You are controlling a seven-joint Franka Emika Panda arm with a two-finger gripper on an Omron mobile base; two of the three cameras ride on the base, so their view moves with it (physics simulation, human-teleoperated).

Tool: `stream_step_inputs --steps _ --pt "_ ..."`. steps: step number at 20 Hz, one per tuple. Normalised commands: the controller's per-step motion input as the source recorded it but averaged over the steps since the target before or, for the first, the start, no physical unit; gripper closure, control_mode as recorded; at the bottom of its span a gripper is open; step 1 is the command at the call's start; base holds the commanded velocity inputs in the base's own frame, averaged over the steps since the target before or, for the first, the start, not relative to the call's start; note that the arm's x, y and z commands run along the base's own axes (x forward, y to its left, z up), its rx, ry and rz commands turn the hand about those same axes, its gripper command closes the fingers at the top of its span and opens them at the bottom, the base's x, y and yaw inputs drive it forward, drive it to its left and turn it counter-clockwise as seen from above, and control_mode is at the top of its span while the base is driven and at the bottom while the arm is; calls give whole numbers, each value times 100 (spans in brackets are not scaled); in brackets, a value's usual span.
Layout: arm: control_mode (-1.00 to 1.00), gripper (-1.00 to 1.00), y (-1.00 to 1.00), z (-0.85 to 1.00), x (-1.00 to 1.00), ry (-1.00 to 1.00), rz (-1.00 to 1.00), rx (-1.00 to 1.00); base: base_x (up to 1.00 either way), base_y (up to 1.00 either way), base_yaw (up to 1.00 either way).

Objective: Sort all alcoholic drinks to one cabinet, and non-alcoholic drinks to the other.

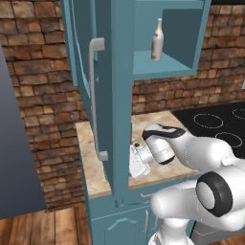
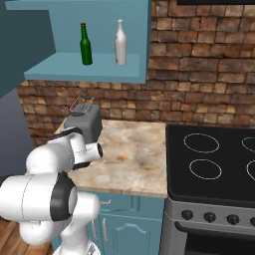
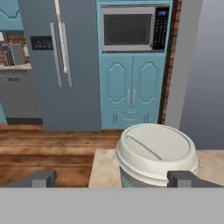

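Observation:
In the hand view a small pale lidded cup [image 3: 155,151] with a greenish band stands on the counter edge [image 3: 103,168]. My gripper [image 3: 116,179] is open, and the cup sits beyond its two tips, closer to the right fingertip [image 3: 188,178]. On the open upper cabinet shelf [image 2: 84,69] stands a slim cream-white bottle [image 2: 120,43] [image 1: 157,40], upright beside a green glass bottle [image 2: 86,45]. In the left base view my hand [image 1: 139,160] reaches low over the counter, and the open cabinet door [image 1: 112,95] hides its fingers.
A grey toaster [image 2: 84,124] sits at the back left of the marble counter [image 2: 134,154]. A black stove [image 2: 214,159] adjoins it on the right. Beyond the cup, the hand view looks across a wooden floor to a fridge [image 3: 61,65] and a microwave [image 3: 131,28].

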Motion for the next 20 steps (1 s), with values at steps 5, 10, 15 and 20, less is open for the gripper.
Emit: stream_step_inputs --steps 5,10,15,20 --pt "-100 -100 6 -21 12 0 0 3 0 0 0" --pt "-100 -100 2 -15 21 0 0 1 0 0 0" --pt "-100 -100 1 -22 3 0 0 0 0 0 0" --pt "-100 -100 5 -33 0 0 0 0 0 0 0"
